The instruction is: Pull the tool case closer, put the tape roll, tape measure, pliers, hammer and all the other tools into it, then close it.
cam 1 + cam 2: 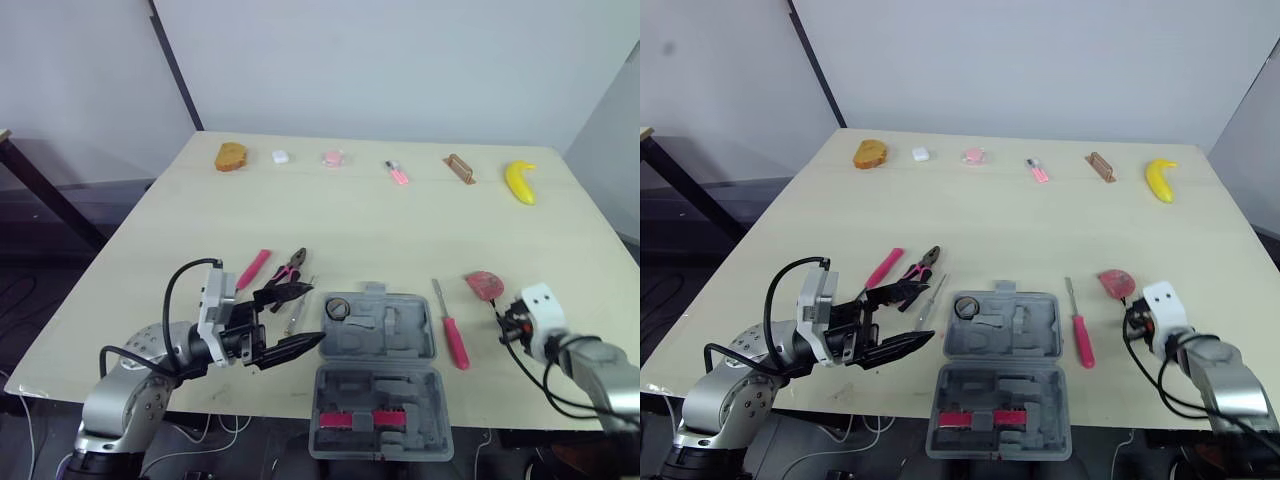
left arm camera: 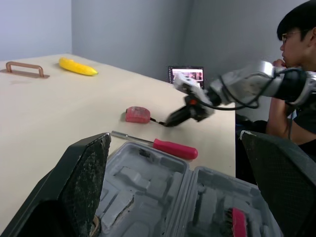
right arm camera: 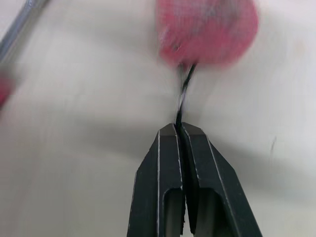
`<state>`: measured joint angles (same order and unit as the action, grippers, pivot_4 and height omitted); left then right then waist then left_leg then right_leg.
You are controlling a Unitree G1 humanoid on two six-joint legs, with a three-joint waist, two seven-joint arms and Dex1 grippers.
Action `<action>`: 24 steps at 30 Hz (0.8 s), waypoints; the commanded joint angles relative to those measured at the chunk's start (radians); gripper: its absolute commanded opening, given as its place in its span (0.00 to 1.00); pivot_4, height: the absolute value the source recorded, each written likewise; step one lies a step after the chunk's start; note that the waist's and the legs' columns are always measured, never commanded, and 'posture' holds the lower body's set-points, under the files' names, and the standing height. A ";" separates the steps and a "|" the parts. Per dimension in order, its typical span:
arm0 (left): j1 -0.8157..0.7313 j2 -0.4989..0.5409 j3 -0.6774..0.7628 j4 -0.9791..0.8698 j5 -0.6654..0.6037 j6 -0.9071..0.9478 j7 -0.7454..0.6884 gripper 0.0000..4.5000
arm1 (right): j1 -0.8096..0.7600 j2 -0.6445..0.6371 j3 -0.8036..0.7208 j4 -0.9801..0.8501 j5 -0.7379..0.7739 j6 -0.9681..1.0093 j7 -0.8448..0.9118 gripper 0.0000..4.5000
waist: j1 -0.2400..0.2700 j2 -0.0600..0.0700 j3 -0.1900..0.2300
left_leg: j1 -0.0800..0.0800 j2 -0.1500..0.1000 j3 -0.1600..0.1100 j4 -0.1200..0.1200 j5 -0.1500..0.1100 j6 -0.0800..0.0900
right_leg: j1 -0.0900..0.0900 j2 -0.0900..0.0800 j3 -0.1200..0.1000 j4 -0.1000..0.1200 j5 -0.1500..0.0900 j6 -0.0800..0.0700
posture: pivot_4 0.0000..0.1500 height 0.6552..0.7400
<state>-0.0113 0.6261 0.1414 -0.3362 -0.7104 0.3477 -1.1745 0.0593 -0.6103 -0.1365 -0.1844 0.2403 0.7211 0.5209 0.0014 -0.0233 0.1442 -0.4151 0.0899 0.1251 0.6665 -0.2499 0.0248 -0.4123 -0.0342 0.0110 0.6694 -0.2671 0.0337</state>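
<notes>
The right gripper (image 3: 180,127) is pinched shut on the thin black cord (image 3: 185,86) of the red tape measure (image 3: 207,29), which lies on the surface (image 3: 74,123) just beyond its fingertips.

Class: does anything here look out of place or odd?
The open tool case hangs its near half over the front edge of the table, so it might tip. A banana, no tool, lies at the far edge.
</notes>
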 commanded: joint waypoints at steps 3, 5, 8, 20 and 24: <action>-0.013 0.017 -0.029 -0.029 -0.020 0.011 -0.040 1.00 | 0.196 -0.001 0.014 -0.246 0.057 0.087 0.022 0.02 | -0.007 0.000 0.000 | 0.000 0.000 -0.001 0.000 0.000 0.000 | 0.001 0.000 0.000 0.000 0.000 0.000 | 1.00 1.00; -0.017 0.021 -0.032 -0.027 -0.022 0.014 -0.047 1.00 | 0.256 0.004 0.014 -0.303 0.060 0.101 0.011 0.02 | -0.012 0.000 0.000 | 0.001 0.000 -0.003 0.000 0.000 0.000 | 0.001 0.000 0.000 0.000 0.000 0.000 | 1.00 1.00; -0.024 0.026 -0.036 -0.020 -0.019 0.017 -0.056 1.00 | 0.318 0.015 -0.004 -0.364 0.075 0.122 0.001 0.02 | -0.012 -0.001 0.000 | 0.001 0.000 -0.006 0.000 0.000 0.000 | 0.001 0.000 0.000 0.000 0.000 0.000 | 1.00 1.00; -0.036 0.032 -0.042 -0.028 -0.013 0.033 -0.062 1.00 | 0.469 0.047 -0.003 -0.487 0.100 0.150 -0.026 0.02 | -0.011 -0.001 -0.001 | 0.000 0.000 -0.008 0.000 0.000 0.000 | 0.001 0.000 -0.001 0.000 -0.001 -0.002 | 1.00 1.00; -0.041 0.030 -0.047 -0.029 -0.010 0.034 -0.059 1.00 | 0.477 0.018 -0.022 -0.483 0.121 0.145 0.013 0.02 | -0.011 -0.001 -0.001 | 0.000 0.000 -0.008 0.000 0.000 0.000 | 0.001 0.000 -0.001 0.000 -0.002 -0.003 | 1.00 1.00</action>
<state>-0.0417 0.6460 0.0984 -0.3352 -0.7103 0.3855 -1.2268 0.5227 -0.5722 -0.1361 -0.6556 0.3380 0.8615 0.5025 -0.0097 -0.0246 0.1434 -0.4147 0.0897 0.1172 0.6670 -0.2500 0.0250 -0.4114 -0.0342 0.0102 0.6693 -0.2686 0.0311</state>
